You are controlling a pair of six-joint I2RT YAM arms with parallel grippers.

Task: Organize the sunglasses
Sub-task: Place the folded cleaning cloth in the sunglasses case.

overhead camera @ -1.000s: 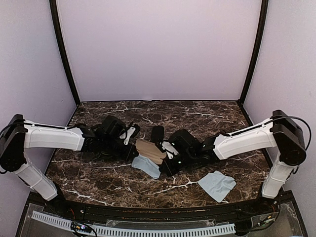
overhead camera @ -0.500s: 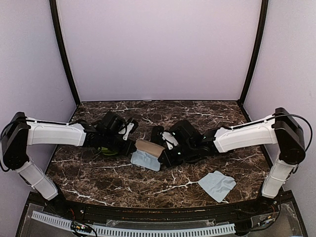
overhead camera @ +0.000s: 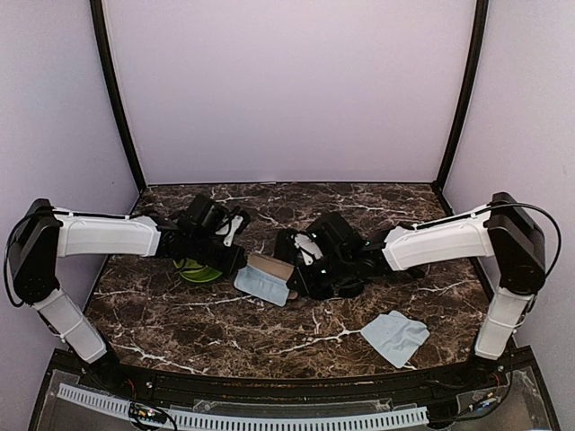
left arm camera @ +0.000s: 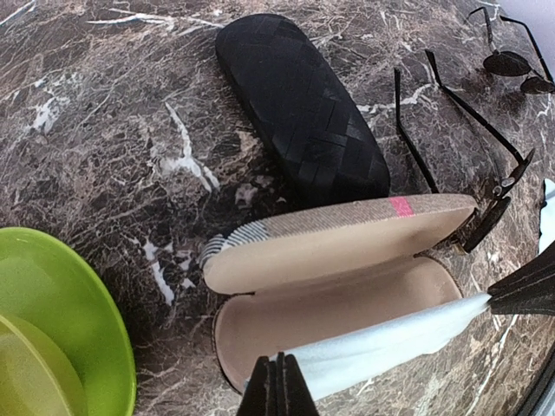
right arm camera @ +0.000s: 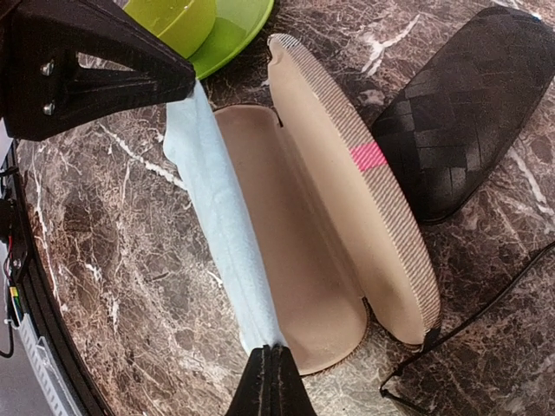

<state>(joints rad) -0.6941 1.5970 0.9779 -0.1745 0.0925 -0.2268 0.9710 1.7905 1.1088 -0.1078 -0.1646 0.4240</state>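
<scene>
From above, the left gripper (overhead camera: pixel 239 266) and the right gripper (overhead camera: pixel 293 285) meet near the middle of the marble table (overhead camera: pixel 180 314). Each is pinched tight on one end of a blue cloth (overhead camera: pixel 260 285) spread between them beside the open striped case (overhead camera: pixel 273 267). A green bowl (overhead camera: pixel 199 271) sits just behind the left gripper, and a second cloth (overhead camera: pixel 395 337) lies well off in front of the right arm. The sunglasses cannot be made out against the dark marble here.

In the left wrist view, the left gripper (left arm camera: pixel 277 381) is closed on the cloth's (left arm camera: pixel 381 342) near end, and the right gripper (left arm camera: pixel 513 295) clamps the far end. The cloth runs along the striped case's (left arm camera: pixel 347 260) lower shell. Beyond its lid lies a black case (left arm camera: pixel 299 108). One pair of sunglasses (left arm camera: pixel 460 130) lies just past the lid's far end. The round-lensed sunglasses (left arm camera: pixel 507 62) lie further out.

In the right wrist view, the right gripper (right arm camera: pixel 270 373) nips the cloth (right arm camera: pixel 221 225), which stretches ahead to the closed left gripper (right arm camera: pixel 173 78). The striped case (right arm camera: pixel 347 199) gapes beside it, with the black case (right arm camera: pixel 460 113) beyond. A thin black wire (right arm camera: pixel 486 312) beside the fingers is probably a temple arm.
</scene>
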